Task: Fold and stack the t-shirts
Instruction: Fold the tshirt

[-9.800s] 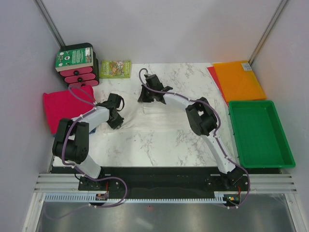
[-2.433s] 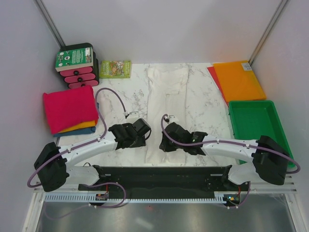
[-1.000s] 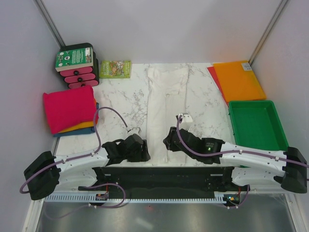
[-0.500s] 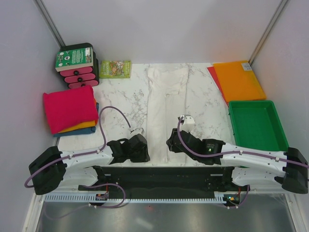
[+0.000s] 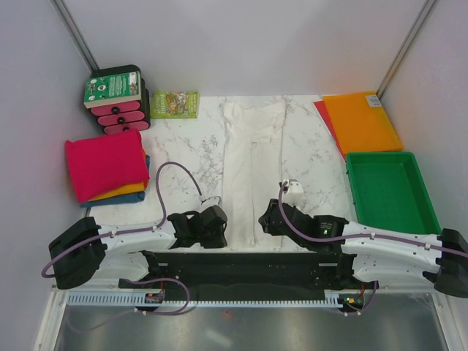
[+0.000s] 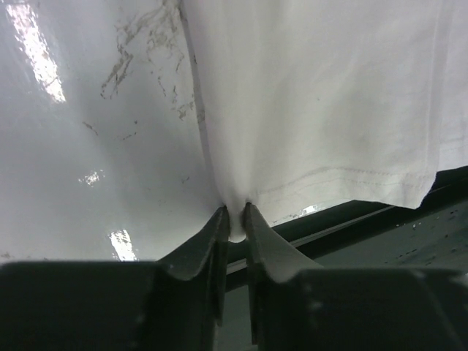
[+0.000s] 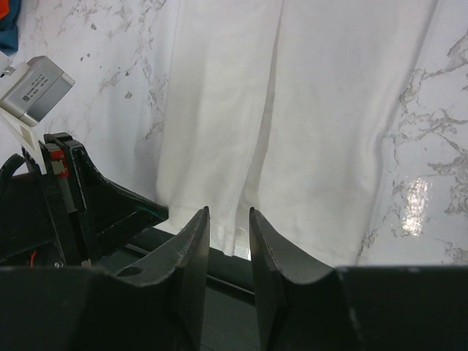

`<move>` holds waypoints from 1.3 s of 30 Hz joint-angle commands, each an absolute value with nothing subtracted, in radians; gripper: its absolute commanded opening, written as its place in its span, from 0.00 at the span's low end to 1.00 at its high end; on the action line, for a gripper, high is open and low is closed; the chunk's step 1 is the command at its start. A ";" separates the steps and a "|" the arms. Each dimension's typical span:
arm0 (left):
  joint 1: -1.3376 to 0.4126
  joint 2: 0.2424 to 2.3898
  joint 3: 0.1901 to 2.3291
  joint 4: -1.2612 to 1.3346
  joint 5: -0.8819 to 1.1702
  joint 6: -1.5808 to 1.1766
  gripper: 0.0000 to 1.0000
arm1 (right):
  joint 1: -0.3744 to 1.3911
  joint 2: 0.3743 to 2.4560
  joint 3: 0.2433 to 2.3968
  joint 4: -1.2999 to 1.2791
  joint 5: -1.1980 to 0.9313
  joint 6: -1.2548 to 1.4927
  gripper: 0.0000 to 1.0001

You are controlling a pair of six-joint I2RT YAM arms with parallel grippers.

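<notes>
L gripper (image 6: 234,216) tight on white t-shirt (image 6: 314,95) hem (R gripper (image 7: 228,216): empty)

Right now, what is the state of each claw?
Left claw: closed on a corner of the white shirt.
Right claw: narrow gap above the same shirt; it holds nothing.

Blue t-shirt (image 5: 117,199), mostly hidden (under pile (image 5: 102,164))
</notes>
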State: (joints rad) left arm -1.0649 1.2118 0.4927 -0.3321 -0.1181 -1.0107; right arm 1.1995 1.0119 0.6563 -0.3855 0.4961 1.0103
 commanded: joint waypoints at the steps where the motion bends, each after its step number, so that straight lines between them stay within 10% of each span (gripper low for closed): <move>1: -1.080 1.253 0.471 -0.391 -0.112 -1.042 0.15 | 1.207 0.968 0.641 -0.420 0.526 1.054 0.36; 19: -1.078 1.255 0.488 -0.417 -0.149 -1.032 0.02 | 1.336 1.038 0.551 -0.673 0.532 1.350 0.58; 39: -1.080 1.223 0.500 -0.446 -0.178 -1.029 0.02 | 1.336 1.212 0.560 -0.652 0.585 1.488 0.55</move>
